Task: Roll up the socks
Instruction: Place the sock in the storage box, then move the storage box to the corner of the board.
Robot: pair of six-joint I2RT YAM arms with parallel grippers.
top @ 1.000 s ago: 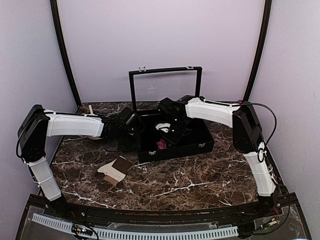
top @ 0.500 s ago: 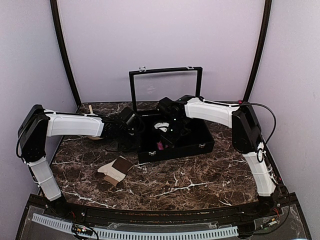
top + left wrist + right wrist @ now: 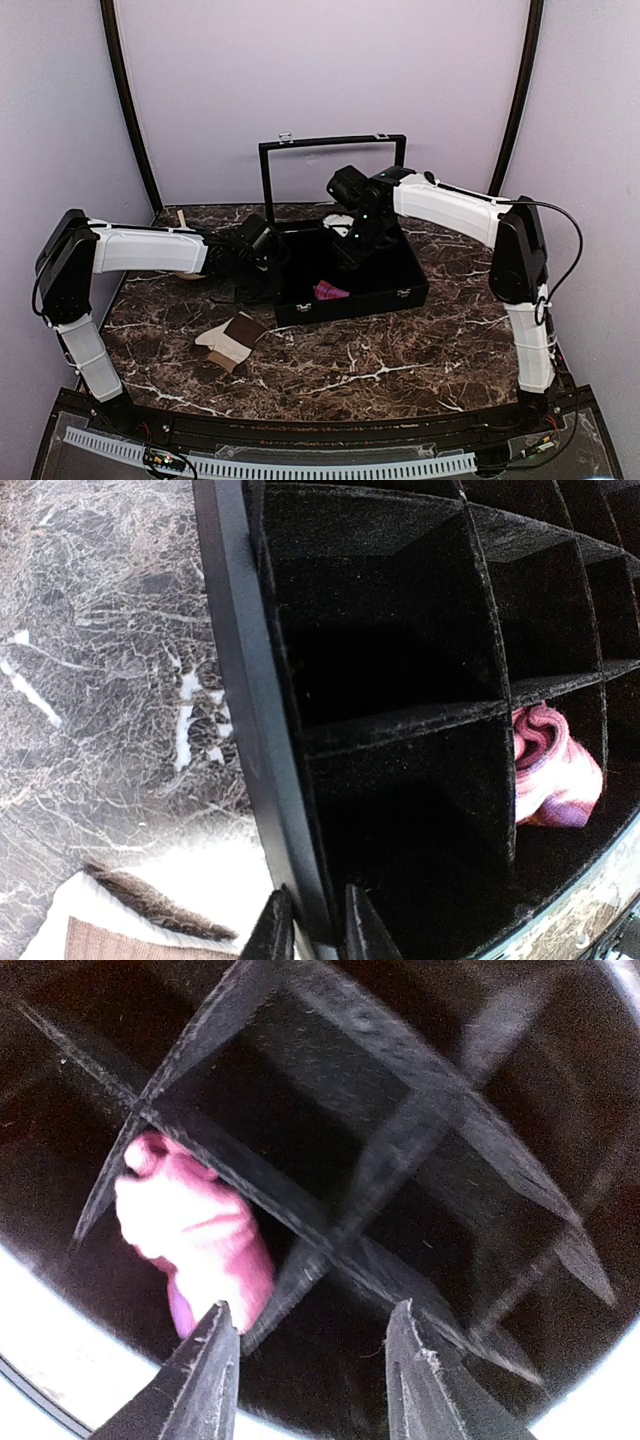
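The magenta-pink sock [image 3: 330, 291] lies bundled in a front compartment of the black case [image 3: 400, 292]; the left wrist view shows the sock [image 3: 555, 770] and so does the right wrist view [image 3: 195, 1225]. The cream-beige sock [image 3: 232, 340] lies on the table in front of the case's left end. My right gripper [image 3: 352, 255] hangs open above the case; its fingers [image 3: 205, 1370] are spread with nothing between them, just over the pink sock. My left gripper [image 3: 312, 930] is shut on the case's left wall [image 3: 240, 730].
The case's glass lid [image 3: 330, 175] stands upright behind it. Velvet dividers [image 3: 300, 1210] split the case into several compartments. The marble table [image 3: 400, 350] is walled by curtains on three sides. A beige object [image 3: 182, 218] shows behind my left arm.
My right gripper opened, let go of the pink sock in the case and rose up and back. The left arm has not moved.
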